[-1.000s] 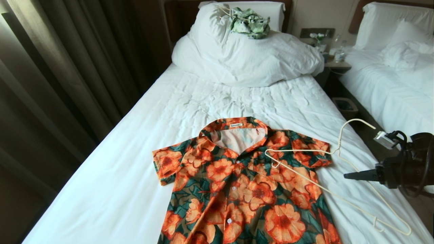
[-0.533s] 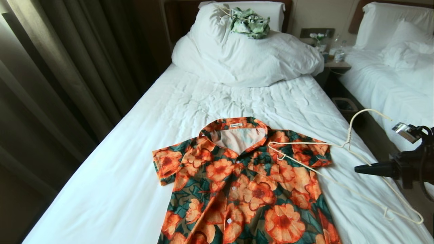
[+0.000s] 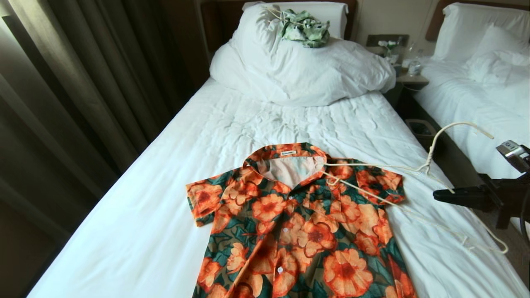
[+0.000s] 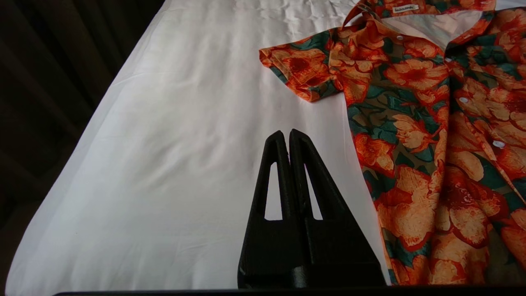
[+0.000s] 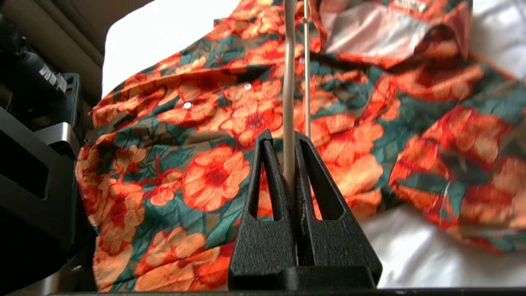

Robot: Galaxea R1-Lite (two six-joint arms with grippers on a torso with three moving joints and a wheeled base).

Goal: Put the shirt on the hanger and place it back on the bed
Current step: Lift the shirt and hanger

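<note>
- The right gripper (image 5: pixel 287 142) has its fingers (image 5: pixel 267 164) pinched on the hanger (image 5: pixel 289 102); the cream wire runs straight up between the two black tips.
- In the head view the right gripper (image 3: pixel 439 195) reaches in level from the bed's right edge, above the sheet, gripping the hanger (image 3: pixel 430 159) on a shoulder wire just below the twisted neck.
- The hanger is tilted: its hook curves up and out to the right of the bed, one shoulder end lies at the shirt's collar opening, and the other end hangs low near the bed's right edge.
- The shirt (image 3: pixel 298 215) lies flat, front up and buttoned, collar toward the pillows, on the near part of the bed (image 3: pixel 165 198).
- The left gripper (image 4: pixel 289 137) hovers over bare white sheet just beside the shirt's (image 4: pixel 431 123) sleeve, fingers pressed together and holding nothing.
- At the head of the bed a bunched duvet (image 3: pixel 302 70) carries a green-and-white garment (image 3: pixel 304 28).
- A second bed (image 3: pixel 476 95) stands to the right, curtains (image 3: pixel 74 82) to the left.
</note>
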